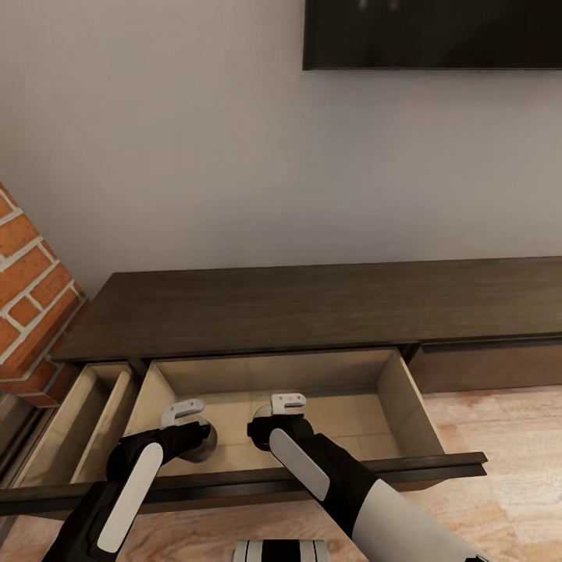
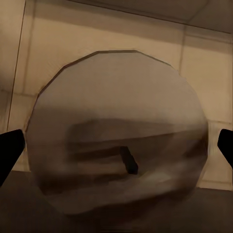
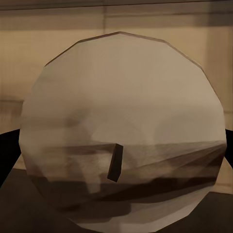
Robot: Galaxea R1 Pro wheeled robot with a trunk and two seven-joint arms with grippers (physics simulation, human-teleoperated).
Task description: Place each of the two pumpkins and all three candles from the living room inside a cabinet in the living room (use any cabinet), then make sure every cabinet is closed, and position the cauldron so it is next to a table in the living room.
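Note:
The cabinet (image 1: 312, 304) is a long low dark-brown unit with its middle drawer (image 1: 394, 398) pulled out, pale beige inside. Both grippers reach down into this drawer. A pale round candle (image 2: 116, 107) with a short dark wick stands on the drawer floor between the fingers of my left gripper (image 2: 116, 150); a small gap shows on each side, so it is open. In the head view that candle (image 1: 206, 445) shows below the left gripper (image 1: 195, 435). My right gripper (image 3: 116, 150) is shut on a second candle (image 3: 121, 97), whose sides meet both fingers. The pumpkins, cauldron and table are out of view.
A narrower drawer (image 1: 78, 421) to the left also stands open. The cabinet front (image 1: 492, 367) to the right is closed. A red brick wall (image 1: 23, 273) rises at the left and a dark screen (image 1: 429, 35) hangs on the wall above. Wooden floor lies at the right.

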